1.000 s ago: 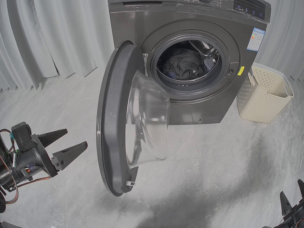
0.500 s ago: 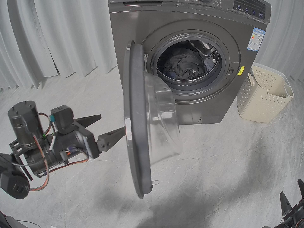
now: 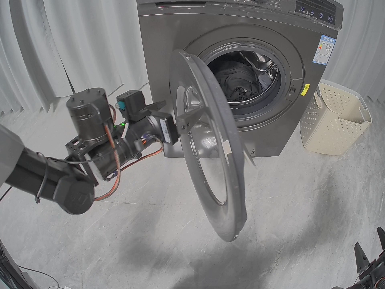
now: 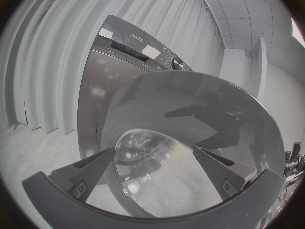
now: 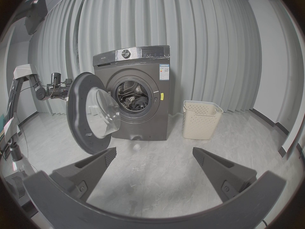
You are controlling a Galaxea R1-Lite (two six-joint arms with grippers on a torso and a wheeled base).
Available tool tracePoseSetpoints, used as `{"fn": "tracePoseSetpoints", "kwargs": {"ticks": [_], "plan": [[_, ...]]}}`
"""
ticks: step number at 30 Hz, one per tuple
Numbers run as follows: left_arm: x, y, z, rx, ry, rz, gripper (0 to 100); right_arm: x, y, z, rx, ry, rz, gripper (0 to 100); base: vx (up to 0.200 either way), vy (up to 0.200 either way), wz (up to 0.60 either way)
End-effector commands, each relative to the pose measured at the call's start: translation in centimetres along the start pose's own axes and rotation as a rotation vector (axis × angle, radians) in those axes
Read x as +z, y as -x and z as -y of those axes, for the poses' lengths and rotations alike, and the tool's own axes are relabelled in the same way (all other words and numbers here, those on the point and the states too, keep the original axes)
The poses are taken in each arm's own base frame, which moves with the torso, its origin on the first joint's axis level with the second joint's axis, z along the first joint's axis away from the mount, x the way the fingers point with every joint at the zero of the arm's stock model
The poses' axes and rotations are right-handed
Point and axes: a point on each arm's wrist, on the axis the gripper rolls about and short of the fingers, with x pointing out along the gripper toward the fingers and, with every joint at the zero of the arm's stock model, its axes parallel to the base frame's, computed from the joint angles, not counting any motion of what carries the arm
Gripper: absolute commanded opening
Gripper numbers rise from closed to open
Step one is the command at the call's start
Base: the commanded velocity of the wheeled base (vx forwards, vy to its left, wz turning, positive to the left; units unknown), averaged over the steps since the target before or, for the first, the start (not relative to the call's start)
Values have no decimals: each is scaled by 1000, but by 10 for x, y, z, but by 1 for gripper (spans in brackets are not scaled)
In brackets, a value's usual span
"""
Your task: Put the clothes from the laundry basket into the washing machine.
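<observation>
My left claw (image 3: 184,111) (image 4: 153,150) is spread wide and holds nothing. Its tips are at the outer face of the round dark grey door (image 3: 224,169) (image 4: 190,96) (image 5: 74,112) with the clear glass bowl; I cannot tell whether they touch it. The door stands partly open, hinged on the side nearer this claw. Just beyond it from the claw is the dark grey front-loading washing machine (image 3: 168,33) (image 4: 95,80) (image 5: 159,118). Inside its drum, past the door's far edge, lies a heap of dark clothes (image 3: 238,83) (image 5: 136,102).

My right claw (image 3: 369,249) (image 5: 153,150) hangs low, well apart from the machine, also spread wide and empty. Ahead of it the cream perforated plastic laundry basket (image 3: 337,121) (image 5: 200,121) stands upright on the grey marbled floor (image 3: 300,205) (image 5: 159,172), just beside the machine's flank on this claw's side. Pale pleated curtains (image 3: 80,33) (image 5: 206,48) hang behind both.
</observation>
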Motion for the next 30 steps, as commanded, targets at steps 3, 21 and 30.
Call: {"fn": "tracePoseSetpoints", "kwargs": {"ticks": [3,21,30], "plan": [[-19,-74,-3,92,12,89,100,-5,-1,0,0,0,-8,100,0,0,0],[-8,3,10,238,92,21,100,-5,-1,0,0,0,-8,100,0,0,0],[0,228,28,220,-27,-38,100,-5,-1,0,-3,0,-16,100,0,0,0]]}}
